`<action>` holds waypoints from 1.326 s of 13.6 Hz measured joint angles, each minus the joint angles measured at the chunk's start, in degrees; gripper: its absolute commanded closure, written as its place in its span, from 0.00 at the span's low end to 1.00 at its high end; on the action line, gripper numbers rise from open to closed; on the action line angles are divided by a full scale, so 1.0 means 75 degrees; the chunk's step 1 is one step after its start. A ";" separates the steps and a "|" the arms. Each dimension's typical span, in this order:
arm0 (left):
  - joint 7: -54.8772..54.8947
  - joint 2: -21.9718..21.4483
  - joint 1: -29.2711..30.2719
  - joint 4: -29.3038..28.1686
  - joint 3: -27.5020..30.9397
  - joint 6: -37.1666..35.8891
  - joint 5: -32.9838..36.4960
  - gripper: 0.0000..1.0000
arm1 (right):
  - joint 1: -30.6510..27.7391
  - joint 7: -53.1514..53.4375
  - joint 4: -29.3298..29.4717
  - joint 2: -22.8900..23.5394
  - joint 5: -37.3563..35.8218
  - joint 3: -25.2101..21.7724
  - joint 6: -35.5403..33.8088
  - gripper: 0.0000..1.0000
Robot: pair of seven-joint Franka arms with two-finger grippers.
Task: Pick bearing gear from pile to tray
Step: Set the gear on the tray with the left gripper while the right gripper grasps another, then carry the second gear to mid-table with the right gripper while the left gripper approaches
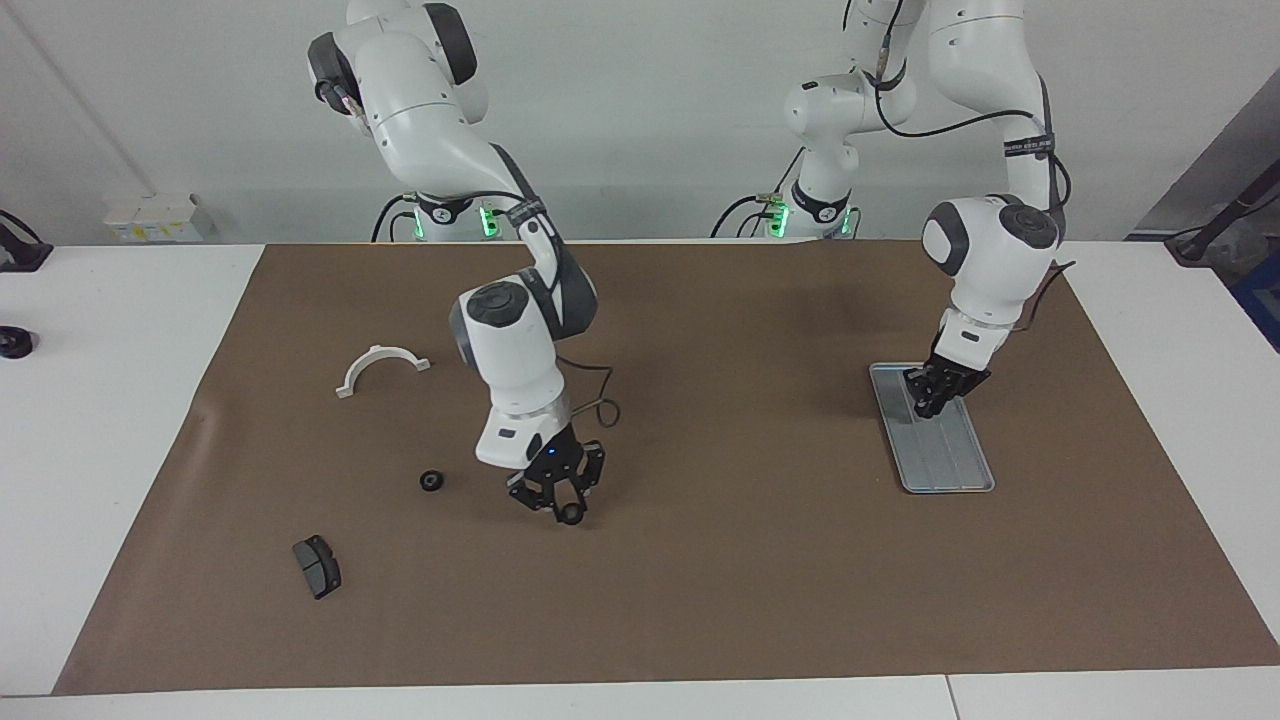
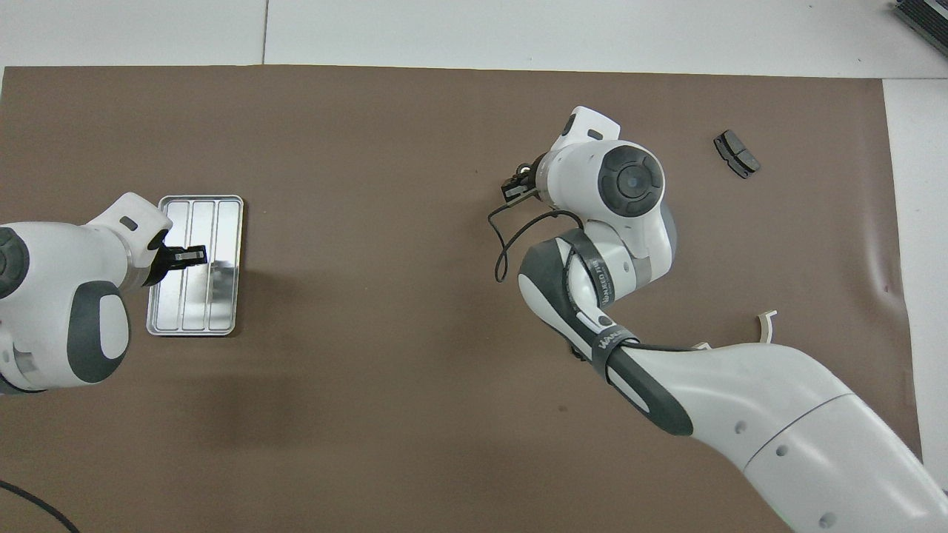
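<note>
The right arm reaches out from its base, bends sharply at the elbow and points its wrist almost straight down over the middle of the brown mat (image 1: pixel 700 600). The right gripper (image 1: pixel 570 512) hangs a little above the mat, its fingertips drawn in on a small black ring (image 1: pixel 571 515) that sits between them, lifted off the surface. A second black ring (image 1: pixel 432 481) lies on the mat toward the right arm's end of the table, near the gripper but apart from it. A white half-ring bracket (image 1: pixel 382 367) lies nearer to the robots than that ring, and a dark grey brake pad (image 1: pixel 317 566) lies farther from them, close to the mat's corner. The left arm comes down from high above its base with the forearm near vertical and the wrist tilted, so that the left gripper (image 1: pixel 925 403) is low over the end of the silver-grey tray (image 1: pixel 950 470) nearer to the robots, with its fingertips closed on another small black ring. The tray lies on the mat toward the left arm's end of the table, well apart from the scattered parts, and holds no part.
</note>
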 measured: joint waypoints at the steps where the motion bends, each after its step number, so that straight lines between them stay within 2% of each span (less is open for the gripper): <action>1: 0.0222 0.0209 0.0027 0.0162 0.0005 0.0131 0.0000 0.88 | 0.0309 0.0177 0.0006 -0.0001 0.0001 0.0002 0.0115 0.92; 2: 0.0381 0.0390 0.0053 0.0255 0.0007 0.0310 0.0000 0.81 | 0.0593 0.0455 0.0011 -0.0001 0.0001 0.0006 0.0270 0.92; 3: 0.0468 0.0542 0.0058 0.0298 0.0014 0.0450 0.0000 0.64 | 0.0869 0.0764 0.0012 -0.0003 0.0001 0.0006 0.0467 0.92; 4: 0.0517 0.0650 0.0058 0.0309 0.0014 0.0536 0.0000 0.08 | 0.1141 0.1009 0.0014 -0.0004 0.0001 0.0006 0.0617 0.92; 5: 0.0543 0.0707 0.0058 0.0315 0.0013 0.0567 0.0000 0.00 | 0.1393 0.1145 0.0015 -0.0004 0.0000 0.0008 0.0673 0.92; 8: 0.0558 0.0712 0.0058 0.0632 0.0012 0.0345 0.0000 0.00 | 0.2119 0.1336 0.0010 0.0001 -0.0001 0.0009 0.0683 0.89; 12: 0.0306 0.0255 0.0037 0.1912 -0.0080 -0.2133 -0.0001 0.00 | 0.2927 0.2051 -0.0097 0.0096 -0.0001 -0.0002 0.0683 0.75; 15: -0.0759 -0.0150 -0.0468 0.2253 -0.0176 -0.3223 -0.0003 0.00 | 0.3028 0.2199 -0.0188 0.0101 -0.0001 -0.0017 0.0683 0.60; 18: -0.2025 -0.0184 -0.1250 0.2537 -0.0203 -0.3741 -0.0003 0.00 | 0.2955 0.2199 -0.0186 0.0100 -0.0001 -0.0110 0.0664 0.55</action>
